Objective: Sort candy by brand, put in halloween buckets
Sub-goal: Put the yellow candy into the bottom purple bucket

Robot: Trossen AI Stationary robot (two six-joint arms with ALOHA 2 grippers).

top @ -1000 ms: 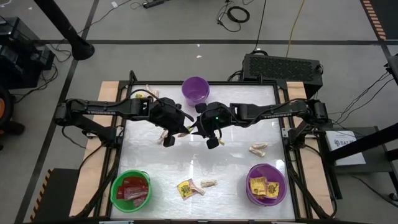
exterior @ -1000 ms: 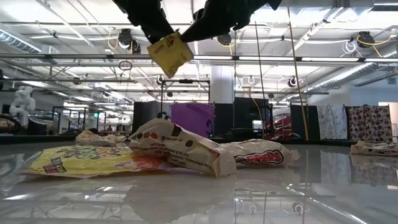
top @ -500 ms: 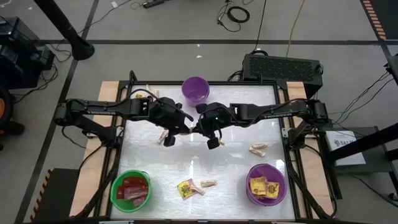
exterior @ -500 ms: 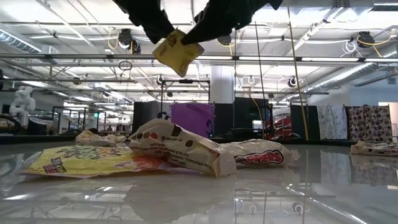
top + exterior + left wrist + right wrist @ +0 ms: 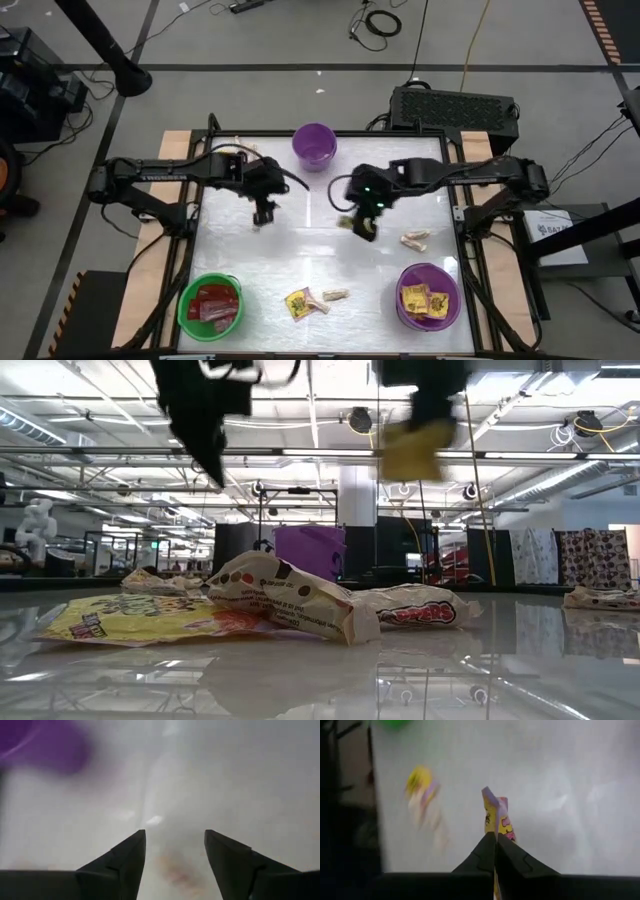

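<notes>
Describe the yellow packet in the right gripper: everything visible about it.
The yellow packet is a small flat wrapper, glossy like plastic film, yellow with dark and pink print and a purplish edge at one corner. It is pinched by one end between the shut fingers of the right gripper, hanging in the air above the white table near its middle. It looks slightly crumpled. Nothing but the fingers touches it.

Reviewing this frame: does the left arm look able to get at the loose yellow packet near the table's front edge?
Probably yes: the left gripper is open and empty, and the white tabletop between it and the yellow packet lies bare.
</notes>
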